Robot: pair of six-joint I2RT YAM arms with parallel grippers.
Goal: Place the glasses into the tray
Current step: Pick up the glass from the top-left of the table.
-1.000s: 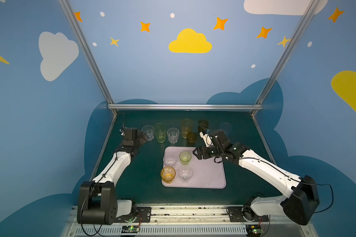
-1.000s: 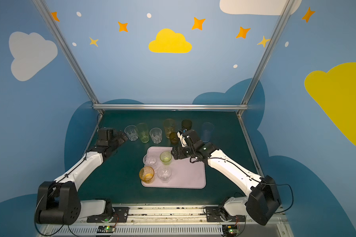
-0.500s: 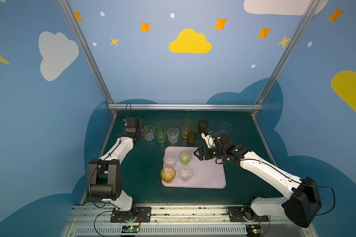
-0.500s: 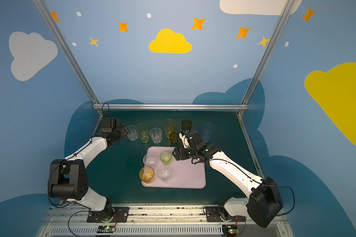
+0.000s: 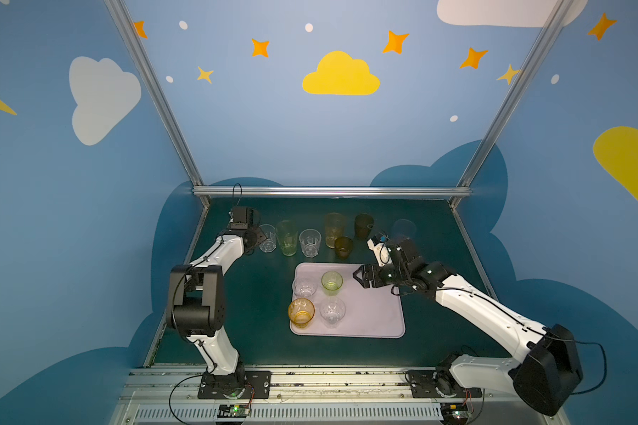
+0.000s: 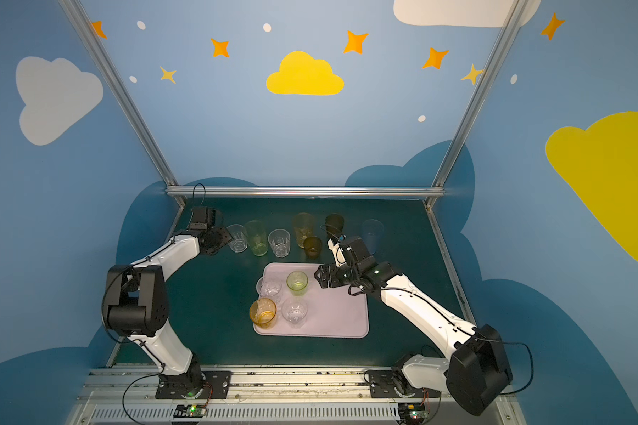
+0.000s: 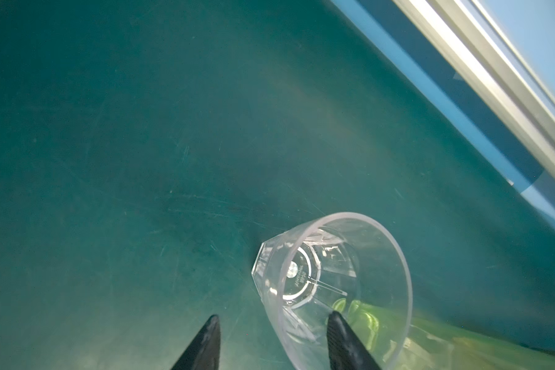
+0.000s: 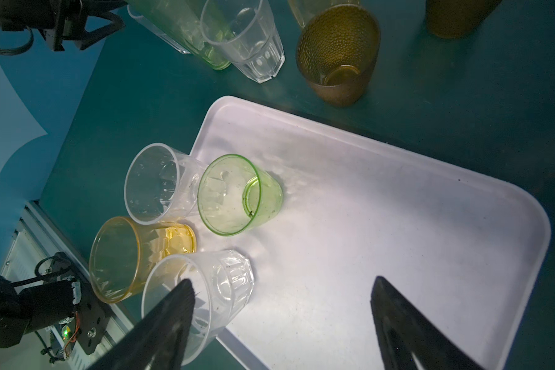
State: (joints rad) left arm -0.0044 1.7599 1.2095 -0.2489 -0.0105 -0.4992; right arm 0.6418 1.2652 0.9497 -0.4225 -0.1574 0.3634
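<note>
The only lettering is on the base of the short clear faceted plastic tumbler (image 7: pixel 334 288) in the left wrist view. It is a short line of small moulded characters near the middle, seen through the open mouth and too small to read. Nothing else carries legible text.

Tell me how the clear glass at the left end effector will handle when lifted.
Probably light and stiff: the clear faceted glass is thin-walled and empty. Its smooth wall looks slippery; pinched at the rim by the left end effector, it may tilt. Narrower at the base, it could tip if pushed.
</note>
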